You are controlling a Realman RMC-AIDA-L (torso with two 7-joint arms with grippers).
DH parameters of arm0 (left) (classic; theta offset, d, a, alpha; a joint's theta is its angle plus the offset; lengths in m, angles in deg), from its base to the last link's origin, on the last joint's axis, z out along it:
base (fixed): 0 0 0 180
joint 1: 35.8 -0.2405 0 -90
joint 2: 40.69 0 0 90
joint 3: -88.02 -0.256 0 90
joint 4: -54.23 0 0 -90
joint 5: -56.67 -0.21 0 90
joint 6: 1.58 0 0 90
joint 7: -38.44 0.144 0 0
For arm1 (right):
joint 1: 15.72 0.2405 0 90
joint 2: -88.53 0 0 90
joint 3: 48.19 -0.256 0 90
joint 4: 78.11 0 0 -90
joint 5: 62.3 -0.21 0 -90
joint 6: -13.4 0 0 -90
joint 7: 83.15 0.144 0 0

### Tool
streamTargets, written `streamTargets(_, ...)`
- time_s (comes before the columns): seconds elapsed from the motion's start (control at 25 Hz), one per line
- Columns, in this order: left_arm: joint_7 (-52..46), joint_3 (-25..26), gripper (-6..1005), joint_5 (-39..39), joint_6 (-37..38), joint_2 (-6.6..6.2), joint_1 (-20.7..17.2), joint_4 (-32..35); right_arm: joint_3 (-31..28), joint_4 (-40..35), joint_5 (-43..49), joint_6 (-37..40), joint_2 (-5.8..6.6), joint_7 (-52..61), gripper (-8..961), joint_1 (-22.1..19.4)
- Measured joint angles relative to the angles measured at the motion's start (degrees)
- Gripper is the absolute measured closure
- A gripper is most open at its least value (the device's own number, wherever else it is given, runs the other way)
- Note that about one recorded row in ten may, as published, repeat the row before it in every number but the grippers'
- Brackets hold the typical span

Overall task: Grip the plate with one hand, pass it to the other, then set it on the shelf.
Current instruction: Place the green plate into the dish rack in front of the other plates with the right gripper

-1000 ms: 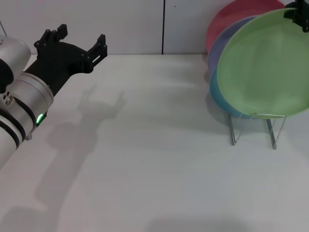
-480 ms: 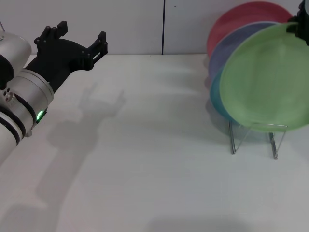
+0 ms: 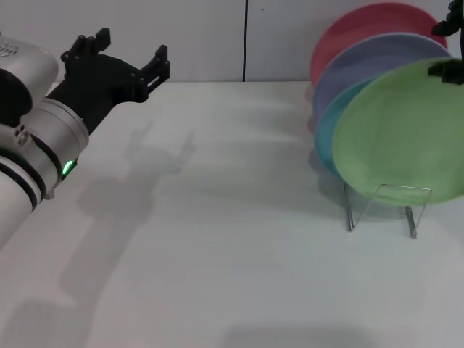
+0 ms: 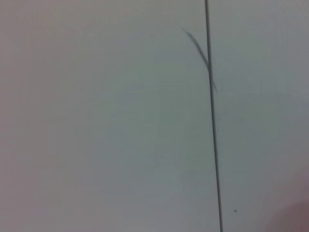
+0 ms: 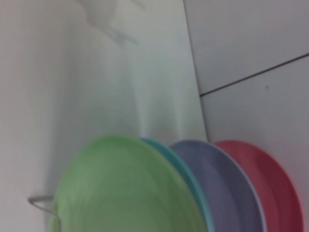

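The light green plate [image 3: 399, 130] stands on edge at the front of the silver wire rack [image 3: 413, 217], at the right of the head view. My right gripper [image 3: 446, 48] shows only as black parts at the plate's upper rim, against the picture's right edge. The right wrist view shows the green plate [image 5: 125, 188] in front of the other plates, with a rack wire [image 5: 41, 200] beside it. My left gripper [image 3: 123, 54], on the arm with the green ring, is open and empty, raised at the far left, well away from the plate.
Behind the green plate stand a turquoise plate [image 3: 326, 138], a lavender plate [image 3: 362, 61] and a red plate [image 3: 362, 25] in the same rack. The white table [image 3: 217, 239] runs to a white wall with a dark seam [image 4: 211, 121].
The green plate has come down and slightly right, onto the front of the rack. The left gripper has drifted a little to the right.
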Motion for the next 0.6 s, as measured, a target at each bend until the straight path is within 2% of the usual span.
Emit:
streamTargets(0.2,0.0,0.1,139,-0.1,-0.4,0.06,1.0,0.3,-0.2,-0.7,-1.5,6.1,0.12,2.2,354,1.8)
streamTargets(0.4,0.0,0.2,139,-0.1,-0.4,-0.02,1.6,0.5,-0.3,-3.4,-6.0,8.1,0.08,4.9,346,1.9)
streamTargets(0.48,0.0,0.2,139,-0.2,-0.1,-0.01,1.9,0.8,-0.8,-4.0,-6.9,6.5,0.05,5.9,343,1.6)
streamTargets(0.52,0.0,0.3,139,-0.2,0.1,0.00,1.9,1.0,-2.0,-4.9,-8.9,0.5,-0.11,7.7,342,0.2)
streamTargets(0.56,0.0,0.3,139,-0.2,0.1,0.00,1.9,1.0,-2.0,-4.9,-8.9,0.5,-0.11,7.7,341,0.2)
streamTargets(0.6,0.1,0.5,139,-0.3,1.3,0.01,2.0,1.5,-3.4,-5.6,-12.1,-8.9,-0.35,8.6,339,-2.7)
